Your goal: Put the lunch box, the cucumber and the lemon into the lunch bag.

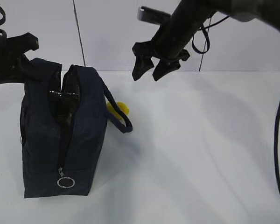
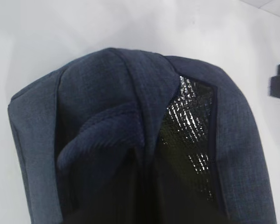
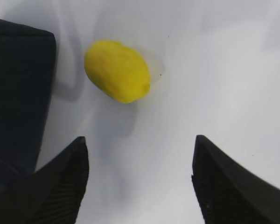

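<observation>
Lunch bag of dark navy fabric (image 1: 60, 135) is standing nearest me on the white table (image 1: 200, 154), zipper gaping, silvery foil lining showing. Behind it, touching its handle, I'm seeing the small yellow oval lemon (image 1: 118, 108) lying. My right gripper (image 1: 151, 69) is hovering above, jaws wide, empty; my left gripper (image 1: 11, 58) is sitting at the bag's top edge, jaws closed.

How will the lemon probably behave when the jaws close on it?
The lemon looks oval and smooth, so it may roll or slip sideways on the bare table. It seems small and firm, probably light. The open right gripper hangs above it.
</observation>
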You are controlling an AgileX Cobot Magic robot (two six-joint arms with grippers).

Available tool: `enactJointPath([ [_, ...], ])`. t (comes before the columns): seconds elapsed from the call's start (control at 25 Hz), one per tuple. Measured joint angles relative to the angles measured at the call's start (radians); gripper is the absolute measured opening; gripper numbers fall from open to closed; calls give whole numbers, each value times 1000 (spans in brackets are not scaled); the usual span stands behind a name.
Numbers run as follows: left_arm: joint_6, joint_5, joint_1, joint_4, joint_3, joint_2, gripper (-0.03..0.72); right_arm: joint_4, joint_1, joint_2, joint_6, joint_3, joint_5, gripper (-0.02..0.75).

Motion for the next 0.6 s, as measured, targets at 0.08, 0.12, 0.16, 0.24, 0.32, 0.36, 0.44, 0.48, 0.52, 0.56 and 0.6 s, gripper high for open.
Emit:
enactJointPath([
  [0.08,0,18,12,15,0,0,6,5,0,36,-16,2,0,539],
  [0.12,0,21,20,22,0,0,6,8,-2,52,-26,2,-2,539],
  [0.16,0,26,27,26,0,0,6,19,-2,65,-33,2,-2,539],
  [0.24,0,32,38,33,0,0,6,30,2,80,-51,2,-4,539],
  [0.32,0,39,42,38,0,0,6,39,9,91,-62,2,-5,539],
  [0.36,0,39,42,40,0,0,6,44,14,98,-75,2,-5,539],
  [0.44,0,39,42,43,0,0,6,46,25,112,-114,2,-5,539],
  [0.48,0,41,42,43,0,0,6,46,33,116,-142,2,-6,539],
  [0.52,0,41,42,43,0,0,6,46,41,121,-177,2,-6,539],
  [0.56,0,41,42,43,0,0,6,46,49,123,-213,2,-8,539],
  [0.6,0,42,42,43,0,0,6,46,56,123,-257,2,-8,539],
])
